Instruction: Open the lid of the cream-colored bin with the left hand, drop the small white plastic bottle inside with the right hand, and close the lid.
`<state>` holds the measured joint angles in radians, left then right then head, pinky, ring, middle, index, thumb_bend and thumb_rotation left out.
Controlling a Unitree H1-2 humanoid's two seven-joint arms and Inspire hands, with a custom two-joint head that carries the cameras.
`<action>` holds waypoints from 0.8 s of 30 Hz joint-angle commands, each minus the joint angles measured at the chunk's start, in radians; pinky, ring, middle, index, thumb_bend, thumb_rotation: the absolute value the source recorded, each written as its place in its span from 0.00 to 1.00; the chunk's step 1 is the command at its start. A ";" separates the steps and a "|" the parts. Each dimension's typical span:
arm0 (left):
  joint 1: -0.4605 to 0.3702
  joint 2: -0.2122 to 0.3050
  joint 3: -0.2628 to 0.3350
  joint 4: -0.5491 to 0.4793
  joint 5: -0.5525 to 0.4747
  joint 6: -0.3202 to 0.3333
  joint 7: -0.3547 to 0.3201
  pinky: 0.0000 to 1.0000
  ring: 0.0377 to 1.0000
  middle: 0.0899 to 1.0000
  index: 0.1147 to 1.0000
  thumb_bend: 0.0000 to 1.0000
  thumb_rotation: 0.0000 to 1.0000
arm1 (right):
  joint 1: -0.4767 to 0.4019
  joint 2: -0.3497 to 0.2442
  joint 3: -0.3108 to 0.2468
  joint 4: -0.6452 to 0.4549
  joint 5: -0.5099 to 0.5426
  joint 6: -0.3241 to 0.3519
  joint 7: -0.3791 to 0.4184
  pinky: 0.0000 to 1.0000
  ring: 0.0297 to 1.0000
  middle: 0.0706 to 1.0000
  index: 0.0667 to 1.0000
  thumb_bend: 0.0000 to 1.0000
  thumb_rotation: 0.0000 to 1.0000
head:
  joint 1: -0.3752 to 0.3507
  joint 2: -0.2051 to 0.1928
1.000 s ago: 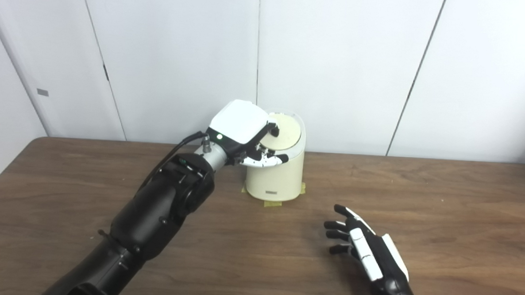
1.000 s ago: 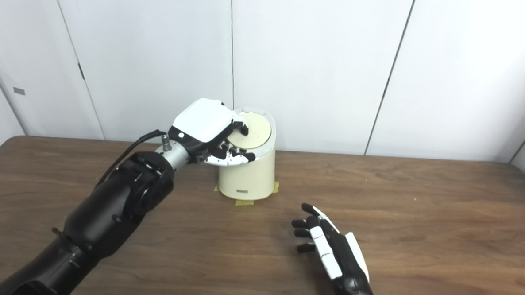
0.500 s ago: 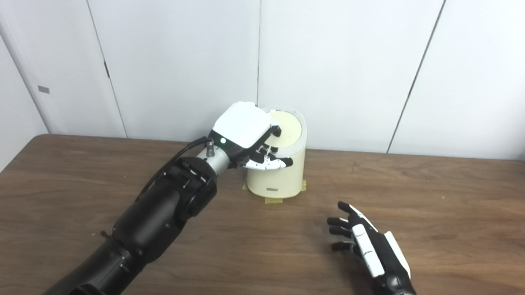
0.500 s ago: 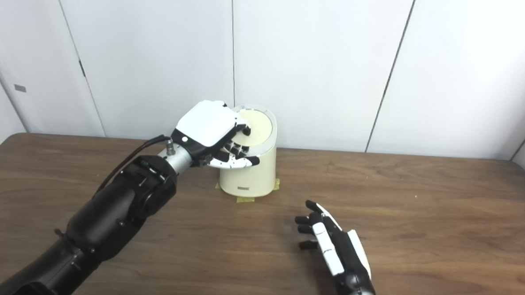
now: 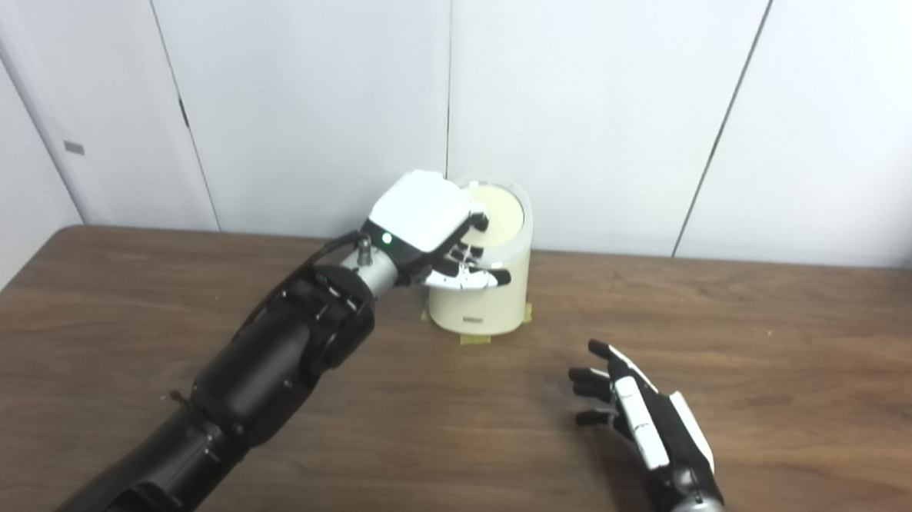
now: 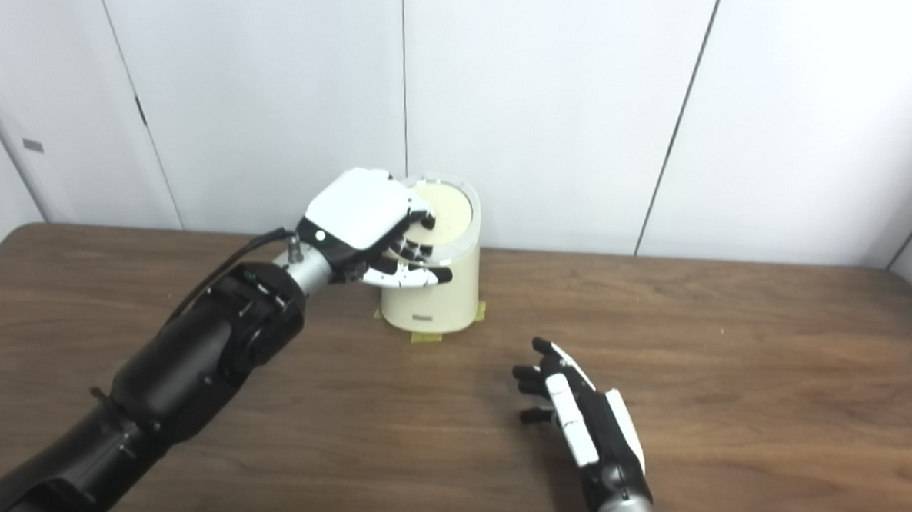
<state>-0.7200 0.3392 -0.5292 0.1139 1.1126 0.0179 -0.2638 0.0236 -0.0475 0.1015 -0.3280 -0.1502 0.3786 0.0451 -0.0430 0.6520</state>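
Note:
The cream-colored bin (image 5: 479,292) stands at the back middle of the table, held down by yellow tape. Its round lid (image 5: 501,216) lies flat and closed. My left hand (image 5: 426,225) is at the bin's upper left. Its fingers rest on top of the lid and its thumb lies along the front just under the rim. My right hand (image 5: 640,416) lies low over the table to the front right of the bin, open and empty, fingers spread. No small white bottle is visible in either view.
The brown wooden table (image 5: 806,356) reaches to a white panelled wall (image 5: 601,101) right behind the bin. My left arm (image 5: 282,356) crosses the table's left half from the bottom edge.
The camera has tilted, so the whole scene sits a little higher. My left hand has sunk slightly against the bin's rim. My right hand has stayed open over the table.

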 commanded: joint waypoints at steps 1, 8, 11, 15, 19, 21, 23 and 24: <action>0.010 0.013 -0.018 -0.013 -0.020 -0.022 -0.075 0.87 0.80 0.75 0.69 0.57 0.81 | -0.023 0.009 -0.005 -0.027 -0.004 -0.022 -0.010 0.60 0.76 0.74 0.87 0.49 1.00 | -0.001 0.001; 0.013 0.018 0.027 -0.038 -0.057 -0.016 -0.068 0.85 0.80 0.76 0.71 0.57 0.76 | -0.033 0.012 -0.007 -0.009 -0.007 -0.028 -0.016 0.60 0.75 0.74 0.86 0.50 1.00 | -0.004 -0.007; 0.005 0.030 0.050 -0.055 -0.070 -0.025 -0.049 0.79 0.79 0.75 0.72 0.55 0.75 | -0.036 0.015 -0.010 -0.002 -0.005 -0.030 -0.018 0.60 0.75 0.74 0.86 0.50 1.00 | -0.003 -0.012; 0.005 0.036 0.105 -0.084 -0.116 -0.025 -0.032 0.75 0.79 0.76 0.74 0.55 0.68 | -0.039 0.014 -0.012 0.006 -0.004 -0.035 -0.019 0.61 0.76 0.74 0.87 0.50 1.00 | -0.005 -0.017; 0.021 0.016 0.183 -0.128 -0.182 -0.004 -0.008 0.70 0.79 0.76 0.75 0.53 0.63 | -0.044 0.018 -0.023 0.013 0.012 -0.039 -0.020 0.62 0.76 0.75 0.87 0.49 1.00 | -0.005 -0.019; 0.036 -0.002 0.240 -0.151 -0.251 -0.007 0.020 0.68 0.78 0.76 0.75 0.52 0.59 | -0.047 0.023 -0.031 0.017 0.023 -0.044 -0.021 0.62 0.76 0.75 0.87 0.49 1.00 | -0.005 -0.019; 0.049 -0.015 0.279 -0.169 -0.294 -0.007 0.034 0.66 0.76 0.75 0.75 0.51 0.56 | -0.049 0.026 -0.037 0.019 0.029 -0.048 -0.021 0.62 0.75 0.74 0.87 0.49 1.00 | -0.005 -0.019; 0.058 -0.023 0.301 -0.187 -0.316 0.005 0.034 0.66 0.76 0.76 0.76 0.51 0.57 | -0.051 0.028 -0.040 0.021 0.035 -0.052 -0.021 0.62 0.75 0.74 0.86 0.48 1.00 | -0.006 -0.021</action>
<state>-0.6216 0.3243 -0.2527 -0.0255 0.8285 0.0200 -0.2686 0.0082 -0.0255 0.0705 -0.2954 -0.1254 0.3752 0.0325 -0.0460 0.6320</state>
